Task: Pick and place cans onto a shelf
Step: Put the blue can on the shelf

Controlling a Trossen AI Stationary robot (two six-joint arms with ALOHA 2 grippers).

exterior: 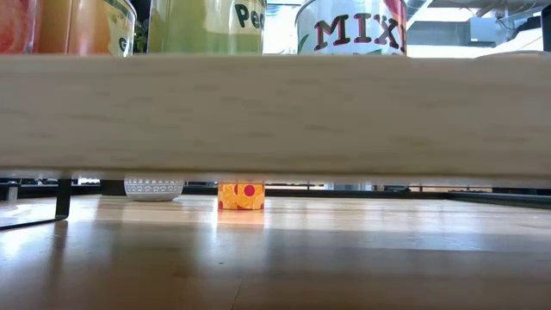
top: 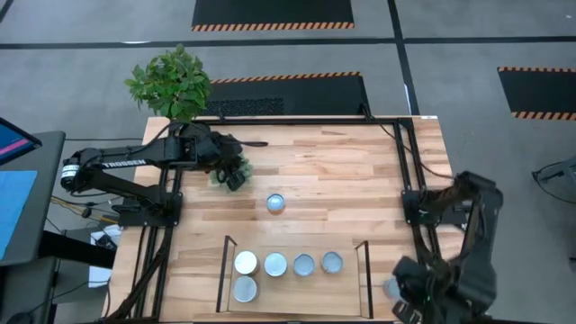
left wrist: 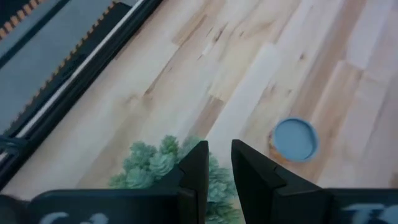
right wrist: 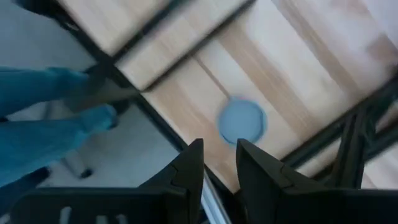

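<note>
5 cans (top: 274,264) sit on the shelf (top: 292,290) at the table's (top: 360,171) near edge: 4 in a row along the shelf's far side (the leftmost one white-topped) and 1 nearer, below the row's left end. In the low view the shelf's front edge fills the middle, with labelled can sides showing above it.

A 6th can (top: 275,203) stands alone mid-table, its orange label visible under the shelf in the low view. A 7th can (right wrist: 242,121) lies by the table's near-right corner, just ahead of the right gripper (right wrist: 217,163), whose fingers stand slightly apart with nothing between them.

The left gripper (left wrist: 218,163) hovers near the table's far-left part above a small green plant (left wrist: 158,163), fingers narrowly parted and gripping nothing. A leafy potted plant (top: 171,83) stands at the far-left corner.
</note>
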